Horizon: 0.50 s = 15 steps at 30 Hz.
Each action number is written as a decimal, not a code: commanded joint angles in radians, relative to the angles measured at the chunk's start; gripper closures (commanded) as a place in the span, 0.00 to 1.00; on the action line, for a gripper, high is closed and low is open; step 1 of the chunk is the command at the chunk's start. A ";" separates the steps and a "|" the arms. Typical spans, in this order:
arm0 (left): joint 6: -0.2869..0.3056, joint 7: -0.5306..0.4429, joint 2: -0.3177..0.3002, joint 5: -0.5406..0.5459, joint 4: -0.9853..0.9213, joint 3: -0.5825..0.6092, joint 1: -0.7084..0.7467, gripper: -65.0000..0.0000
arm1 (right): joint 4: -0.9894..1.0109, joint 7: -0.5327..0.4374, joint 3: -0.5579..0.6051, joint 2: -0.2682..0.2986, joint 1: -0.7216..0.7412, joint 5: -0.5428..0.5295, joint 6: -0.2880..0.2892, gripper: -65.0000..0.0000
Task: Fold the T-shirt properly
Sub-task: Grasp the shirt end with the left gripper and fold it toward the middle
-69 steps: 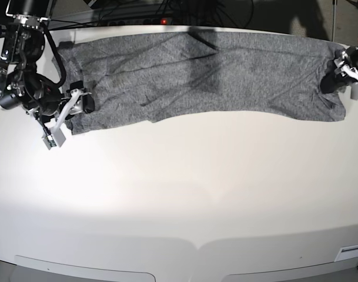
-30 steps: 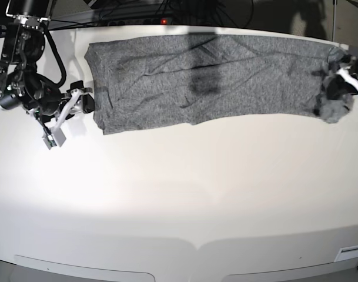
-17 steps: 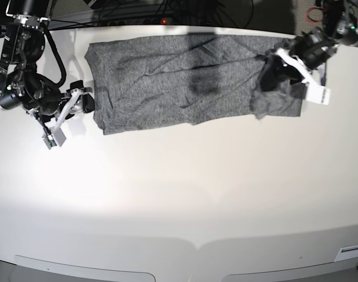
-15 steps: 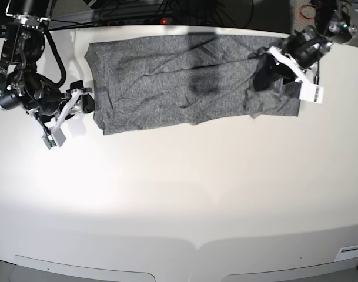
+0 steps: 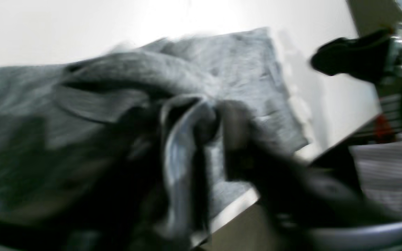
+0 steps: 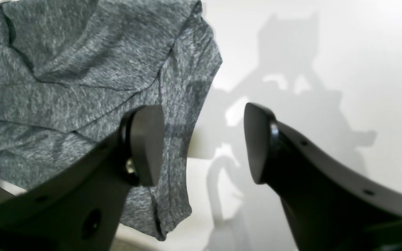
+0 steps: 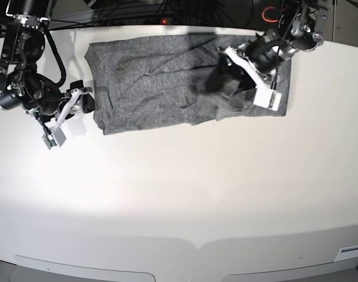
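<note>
Grey heathered knit, the T-shirt [image 7: 155, 76], lies across the upper part of your base view on the white table [image 7: 179, 194], stretched left to right as a long band with creases running through it. Its left edge sits at upper left, just beside the right gripper [image 7: 70, 114]. Its right end is doubled back over the body: a loose dark fold hangs around upper centre-right, directly under the left gripper [image 7: 249, 79].

Left wrist view: badly blurred. You see bunched cloth draped up against the fingers [image 5: 181, 164], with a flat layer of shirt behind it reaching the table edge at right. The blur hides whether the jaws are parted or pinched on the fabric, so you cannot tell; the base view does not settle it either, since arm and cloth overlap there.

Right wrist view: sharp. Both fingertips [image 6: 145, 143] stand wide apart with bare table between them. The left-hand tip overlaps the shirt's edge in the frame; contact cannot be judged. Nothing lies between the jaws. The shirt corner fills the upper left of that frame and the gripper's shadow falls on the table at centre right.

Cables and dark frame parts [image 7: 167, 12] run along the top edge of your base view.
</note>
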<state>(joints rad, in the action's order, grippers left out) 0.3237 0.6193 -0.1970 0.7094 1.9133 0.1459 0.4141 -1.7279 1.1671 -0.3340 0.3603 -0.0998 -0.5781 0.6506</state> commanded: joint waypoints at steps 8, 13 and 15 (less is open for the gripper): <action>0.066 -0.018 -0.003 0.048 0.019 0.064 -0.053 0.51 | -0.015 -0.015 -0.006 0.016 0.013 -0.009 0.000 0.44; 0.065 -0.009 -0.003 -0.034 0.019 0.022 -0.056 0.51 | -0.015 -0.014 -0.006 0.016 0.013 -0.008 0.001 0.44; 0.061 0.009 -0.003 -0.090 0.019 -0.005 -0.056 0.51 | -0.015 -0.014 -0.006 0.016 0.013 -0.009 0.001 0.44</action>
<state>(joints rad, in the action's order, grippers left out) 0.3759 0.6430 -0.1989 0.6044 1.9133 0.1436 0.3626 -1.7279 1.1675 -0.3340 0.3603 -0.1001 -0.5781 0.6510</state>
